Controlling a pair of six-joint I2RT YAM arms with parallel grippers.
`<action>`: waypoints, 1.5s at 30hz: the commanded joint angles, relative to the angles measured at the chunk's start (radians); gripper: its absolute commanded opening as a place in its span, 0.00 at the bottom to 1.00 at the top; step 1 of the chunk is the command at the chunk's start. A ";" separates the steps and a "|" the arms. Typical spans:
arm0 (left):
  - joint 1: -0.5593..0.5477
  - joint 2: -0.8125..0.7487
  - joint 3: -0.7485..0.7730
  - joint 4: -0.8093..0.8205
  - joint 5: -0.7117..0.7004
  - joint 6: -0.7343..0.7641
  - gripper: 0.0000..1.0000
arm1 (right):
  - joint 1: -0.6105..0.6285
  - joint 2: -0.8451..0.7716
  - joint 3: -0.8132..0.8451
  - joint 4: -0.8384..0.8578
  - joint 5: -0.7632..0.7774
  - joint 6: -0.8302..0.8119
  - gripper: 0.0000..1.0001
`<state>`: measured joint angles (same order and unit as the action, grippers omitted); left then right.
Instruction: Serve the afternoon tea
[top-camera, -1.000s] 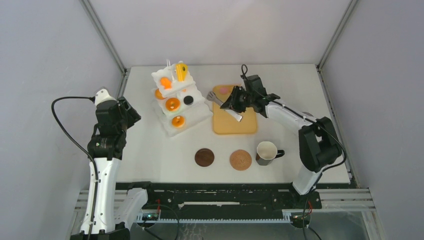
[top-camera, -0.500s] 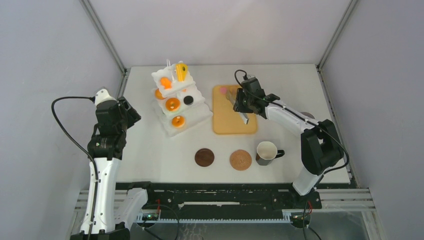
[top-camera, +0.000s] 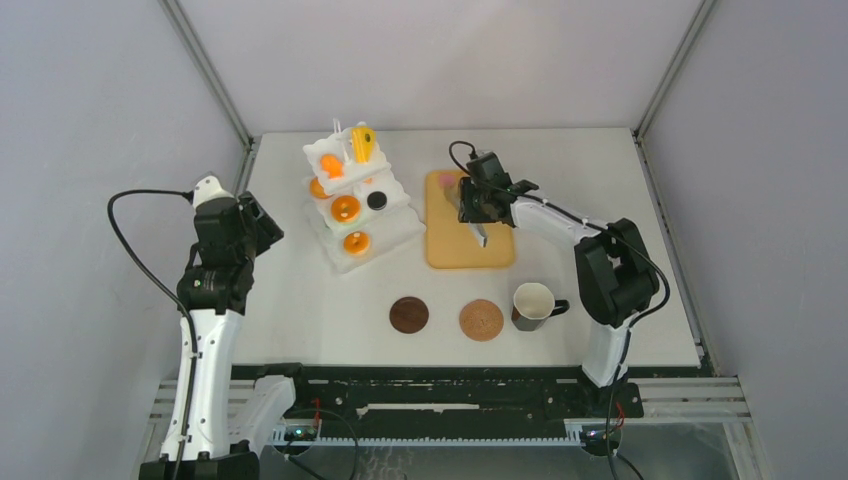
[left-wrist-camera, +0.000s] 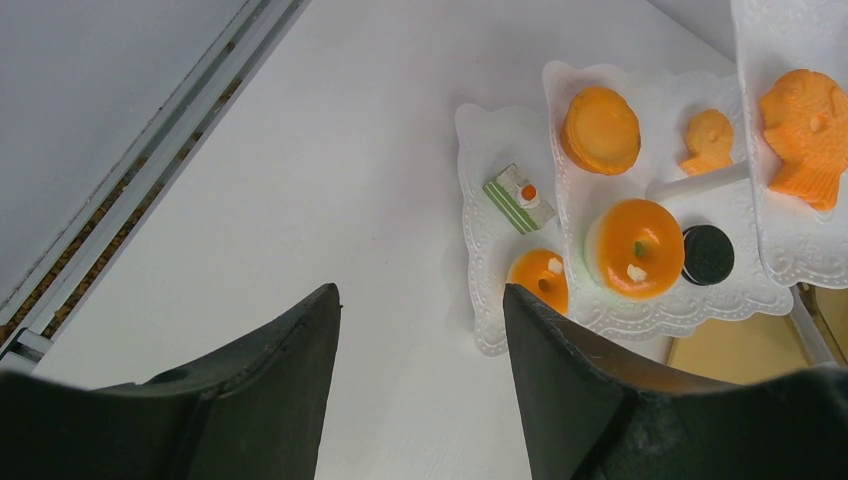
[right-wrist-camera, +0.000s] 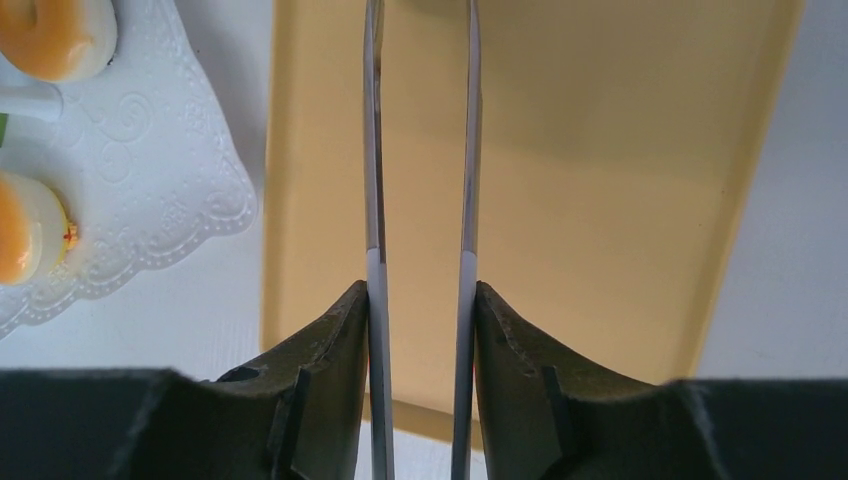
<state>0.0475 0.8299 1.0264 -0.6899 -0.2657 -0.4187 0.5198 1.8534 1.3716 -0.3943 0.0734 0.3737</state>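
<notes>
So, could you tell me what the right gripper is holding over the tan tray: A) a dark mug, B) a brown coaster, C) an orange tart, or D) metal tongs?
D: the right gripper clamps both blades of the metal tongs above the tan tray.

Mug (top-camera: 533, 304) right of coasters (top-camera: 481, 320) (tray (top-camera: 450, 250) behind)

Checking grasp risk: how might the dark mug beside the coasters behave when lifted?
The mug looks rigid and upright, so probably won't roll. It seems empty, so likely light. Its one-sided handle may tilt it in a rim grip.
</notes>
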 joint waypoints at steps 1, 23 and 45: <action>0.007 -0.003 -0.001 0.037 0.000 0.007 0.66 | 0.007 0.023 0.069 0.023 0.015 -0.025 0.47; 0.008 0.009 -0.009 0.036 -0.028 0.012 0.66 | 0.039 0.163 0.241 -0.043 0.100 -0.095 0.53; 0.008 -0.014 -0.019 0.032 -0.034 0.014 0.66 | 0.029 0.043 0.212 -0.064 0.041 -0.069 0.30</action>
<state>0.0475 0.8379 1.0264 -0.6907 -0.2844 -0.4183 0.5510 2.0266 1.5959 -0.4870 0.1261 0.2928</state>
